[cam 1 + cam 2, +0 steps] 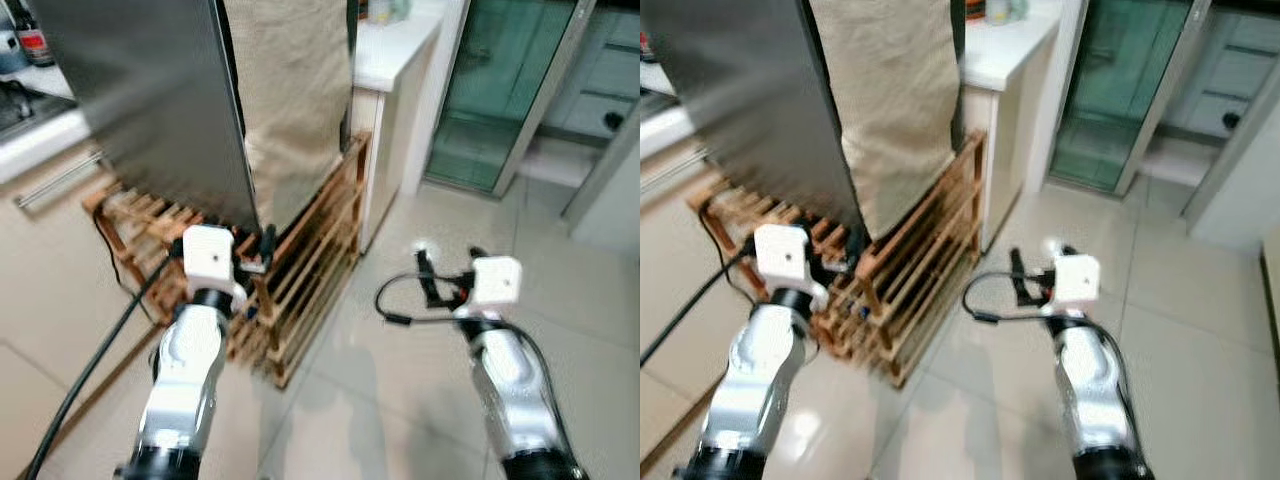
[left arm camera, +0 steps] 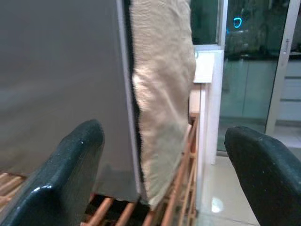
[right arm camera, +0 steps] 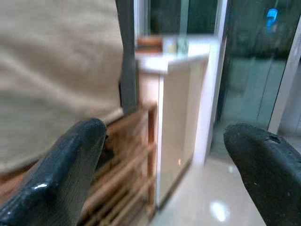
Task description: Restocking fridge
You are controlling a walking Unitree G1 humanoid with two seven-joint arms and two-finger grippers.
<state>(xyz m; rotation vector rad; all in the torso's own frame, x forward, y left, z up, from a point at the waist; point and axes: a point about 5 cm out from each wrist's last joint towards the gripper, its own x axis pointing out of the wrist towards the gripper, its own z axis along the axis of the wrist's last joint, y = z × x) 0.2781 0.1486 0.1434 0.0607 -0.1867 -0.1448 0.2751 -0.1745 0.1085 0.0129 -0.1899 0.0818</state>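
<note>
Grey fridge (image 1: 150,100), beige cloth (image 1: 295,100), brown wooden rack (image 1: 310,270).

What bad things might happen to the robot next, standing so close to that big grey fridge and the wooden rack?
1. The left gripper, fingers open, sits low by the fridge corner, over the wooden rack. Reaching on, it might bump the rack's slats.
2. A beige cloth hangs down the fridge's side. The fingers could snag it and pull it off.
3. A black cable runs through the air from the left gripper, beside the left arm and might catch as the robot moves.
</note>
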